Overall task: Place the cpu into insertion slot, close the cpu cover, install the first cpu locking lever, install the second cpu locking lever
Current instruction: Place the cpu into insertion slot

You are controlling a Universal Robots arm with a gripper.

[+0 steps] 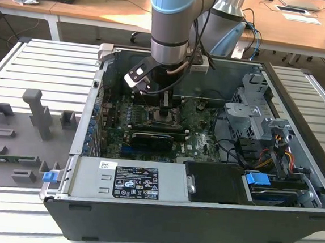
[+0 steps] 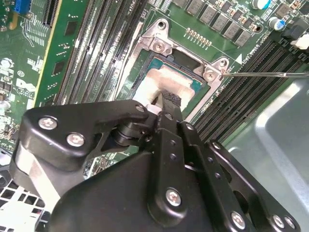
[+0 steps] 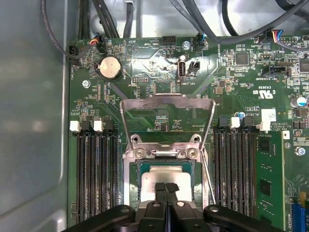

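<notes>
Inside the open computer case, my gripper (image 1: 166,111) hangs over the insertion slot (image 1: 151,116) on the green board. In both wrist views the cpu (image 3: 147,186) (image 2: 164,79) lies flat in the slot, silver-grey face up, within the slot's silver rim (image 3: 129,179) (image 2: 211,73). The gripper (image 3: 165,186) (image 2: 161,104) is shut, its two black fingertips pressed together and resting on or just above the chip's top. The cpu cover (image 3: 166,100) stands raised on its hinge, the board visible through its window. A thin wire locking lever (image 3: 208,174) (image 2: 263,74) sticks out beside the slot.
Black memory slots (image 3: 94,174) (image 3: 236,169) flank the socket on both sides. Cables (image 3: 104,19) run along the case wall behind the board. A drive cage (image 1: 254,115) and wiring take up the exterior view's right. A grey fixture tray (image 1: 19,137) lies outside the case on the exterior view's left.
</notes>
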